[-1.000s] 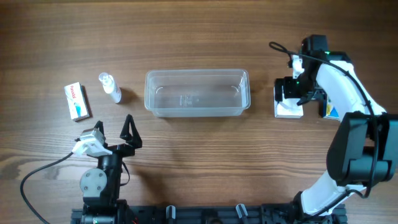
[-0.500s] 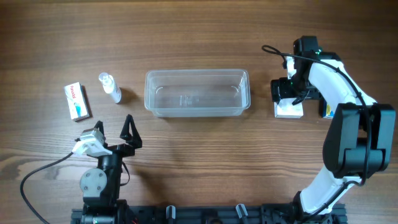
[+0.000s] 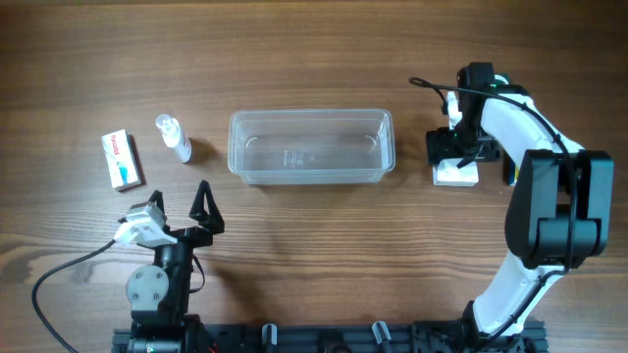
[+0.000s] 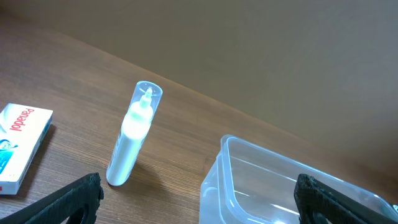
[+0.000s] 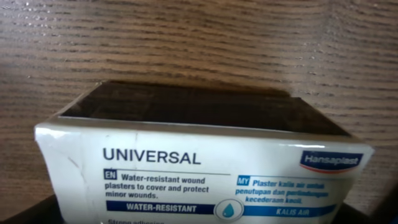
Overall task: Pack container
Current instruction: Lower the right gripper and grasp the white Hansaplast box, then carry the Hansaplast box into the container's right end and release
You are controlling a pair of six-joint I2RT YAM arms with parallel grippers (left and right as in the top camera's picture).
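Observation:
The container [image 3: 311, 114] is a clear rectangular tub, empty, at the table's middle; its near corner [image 4: 231, 149] shows in the left wrist view. My right gripper [image 3: 454, 147] is low over a white Hansaplast plaster box [image 3: 457, 176], just right of the container. That box [image 5: 205, 168] fills the right wrist view and lies between the jaws, but their contact with it is hidden. My left gripper [image 3: 179, 199] rests open at the front left, with nothing between its fingers.
A white and blue Panadol box [image 3: 122, 160] lies at the far left, with a small white bottle with a clear cap [image 3: 175, 137] between it and the container. A yellow and blue box [image 3: 519, 176] is partly hidden behind the right arm.
My right gripper has shifted slightly left and settled over the plaster box, its jaws narrowing. The left arm has not moved.

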